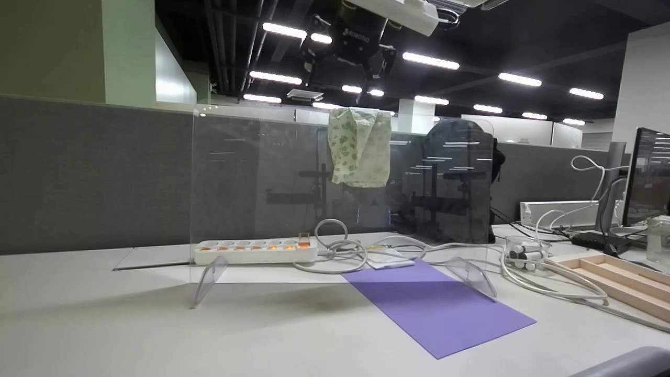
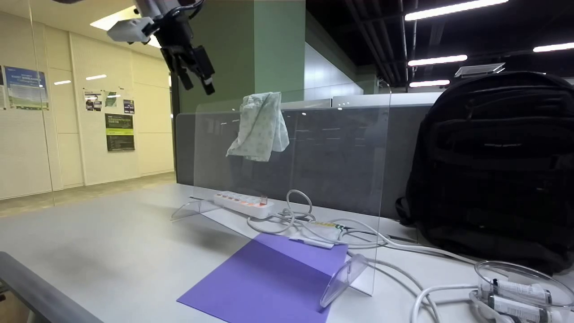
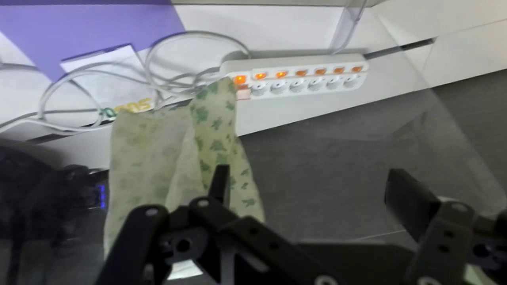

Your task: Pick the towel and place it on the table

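Towel [image 1: 361,149] is draped over the top edge of the clear panel [image 1: 251,183], well above the table [image 1: 131,335]; lengths of that edge are exposed to either side, and a gap is left up to the gripper [image 1: 335,89], whose fingers are spread wide and held apart from the towel. On the panel's near side in both exterior views, room is offered by a broad stretch of table beside the purple sheet [image 1: 445,317]; beyond it, space is taken by the power strip [image 1: 261,255] and cables [image 1: 337,254]; the towel's long axis is set roughly upright, its hanging end pointed down.
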Motion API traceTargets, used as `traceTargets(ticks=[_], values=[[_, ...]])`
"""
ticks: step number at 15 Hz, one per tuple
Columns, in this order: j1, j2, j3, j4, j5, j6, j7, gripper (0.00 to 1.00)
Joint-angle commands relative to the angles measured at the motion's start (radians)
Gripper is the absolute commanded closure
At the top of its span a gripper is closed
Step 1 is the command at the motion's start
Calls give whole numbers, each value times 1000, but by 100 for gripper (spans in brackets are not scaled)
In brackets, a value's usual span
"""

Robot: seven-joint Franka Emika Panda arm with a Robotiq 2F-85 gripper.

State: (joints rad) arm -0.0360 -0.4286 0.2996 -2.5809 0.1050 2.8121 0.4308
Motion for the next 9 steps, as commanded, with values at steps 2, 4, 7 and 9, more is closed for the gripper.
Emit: traceTargets(ticks=[2,4,7,9], values=[[-68,-13,7,0,-67,-2,71,0],[-81,-17,4,-2,-76,-2,70,0],[-106,0,28,-1,-110,17,90,0],[-133,14,14,8,-130,15,87,0]])
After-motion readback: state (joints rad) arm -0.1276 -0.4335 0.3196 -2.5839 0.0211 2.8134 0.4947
